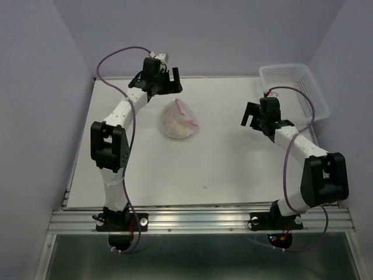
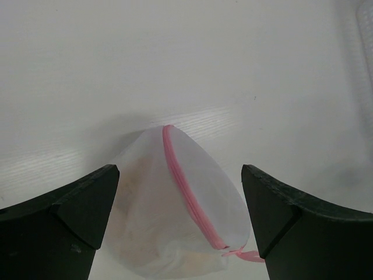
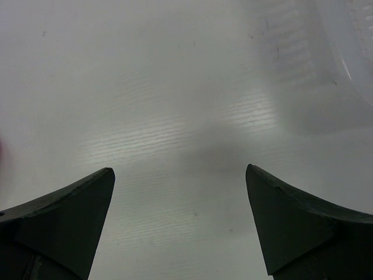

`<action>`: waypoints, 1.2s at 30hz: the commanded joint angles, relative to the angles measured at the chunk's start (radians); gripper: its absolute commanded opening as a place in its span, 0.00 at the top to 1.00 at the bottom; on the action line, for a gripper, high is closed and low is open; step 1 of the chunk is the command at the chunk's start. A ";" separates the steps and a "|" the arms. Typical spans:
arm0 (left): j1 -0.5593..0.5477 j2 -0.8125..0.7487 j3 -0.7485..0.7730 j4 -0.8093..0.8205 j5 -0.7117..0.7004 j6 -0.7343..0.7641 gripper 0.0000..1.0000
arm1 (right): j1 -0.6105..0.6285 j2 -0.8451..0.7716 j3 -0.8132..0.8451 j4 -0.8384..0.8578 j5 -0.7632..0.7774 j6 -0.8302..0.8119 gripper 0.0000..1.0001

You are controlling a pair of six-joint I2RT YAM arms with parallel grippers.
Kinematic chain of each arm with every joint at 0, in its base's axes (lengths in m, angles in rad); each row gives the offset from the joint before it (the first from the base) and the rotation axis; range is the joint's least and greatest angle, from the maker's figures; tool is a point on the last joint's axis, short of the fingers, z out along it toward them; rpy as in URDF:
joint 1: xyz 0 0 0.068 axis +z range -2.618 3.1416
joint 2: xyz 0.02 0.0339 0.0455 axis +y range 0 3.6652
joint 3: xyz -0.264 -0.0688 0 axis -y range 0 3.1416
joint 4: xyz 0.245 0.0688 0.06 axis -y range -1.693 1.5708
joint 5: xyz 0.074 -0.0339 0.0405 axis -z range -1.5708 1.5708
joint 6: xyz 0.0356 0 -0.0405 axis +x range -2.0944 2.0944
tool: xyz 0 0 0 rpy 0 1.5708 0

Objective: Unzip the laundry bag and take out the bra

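Note:
The laundry bag point(image 1: 178, 121) is a round white mesh pouch with a pink zipper rim, lying mid-table. It is zipped shut, its pink pull tab point(image 2: 252, 255) at the near right. The pale beige bra point(image 2: 145, 230) shows faintly through the mesh. My left gripper point(image 1: 171, 81) is open, behind the bag and a little above it; in the left wrist view the laundry bag point(image 2: 175, 204) sits between its spread fingers. My right gripper point(image 1: 250, 116) is open and empty over bare table to the bag's right.
A white plastic lattice basket point(image 1: 303, 87) stands at the back right corner; its wall shows blurred in the right wrist view point(image 3: 344, 52). Purple walls close in on the table's left, back and right.

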 commanded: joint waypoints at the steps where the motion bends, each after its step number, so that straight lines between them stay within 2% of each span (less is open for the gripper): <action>1: -0.029 0.009 0.060 -0.091 -0.074 0.038 0.01 | 0.012 0.012 0.051 0.005 0.050 -0.021 0.00; 5: -0.044 0.039 0.050 -0.126 -0.067 0.006 0.02 | 0.033 0.008 0.049 0.003 0.107 -0.020 0.00; 9: -0.058 0.039 0.028 -0.152 -0.171 -0.049 0.09 | 0.055 0.000 0.048 0.000 0.128 -0.034 0.00; 12: -0.061 0.032 -0.003 -0.122 -0.141 -0.075 0.18 | 0.064 0.006 0.052 0.000 0.128 -0.041 0.00; 16: -0.066 0.026 -0.032 -0.096 -0.098 -0.129 0.42 | 0.064 0.020 0.054 -0.002 0.087 -0.049 0.00; 19: -0.073 0.016 -0.073 -0.067 -0.098 -0.153 0.55 | 0.073 0.017 0.049 -0.005 0.079 -0.049 0.00; 23: -0.075 0.009 -0.119 -0.031 -0.080 -0.176 0.59 | 0.073 0.003 0.045 -0.006 0.077 -0.054 0.00; 25: -0.076 0.010 -0.125 -0.030 -0.072 -0.184 0.69 | 0.073 -0.002 0.043 -0.006 0.077 -0.055 0.00; 28: -0.076 -0.002 -0.153 -0.017 -0.066 -0.201 0.95 | 0.082 -0.012 0.042 -0.006 0.068 -0.058 0.00; 29: -0.076 -0.016 -0.167 -0.007 -0.063 -0.207 1.00 | 0.082 -0.015 0.042 -0.006 0.053 -0.060 0.00; 32: -0.078 -0.048 -0.184 0.001 -0.072 -0.245 1.00 | 0.121 -0.020 0.042 -0.006 0.047 -0.101 0.00; 36: -0.081 -0.094 -0.197 -0.045 -0.180 -0.368 1.00 | 0.285 0.000 0.078 -0.008 0.117 -0.178 0.00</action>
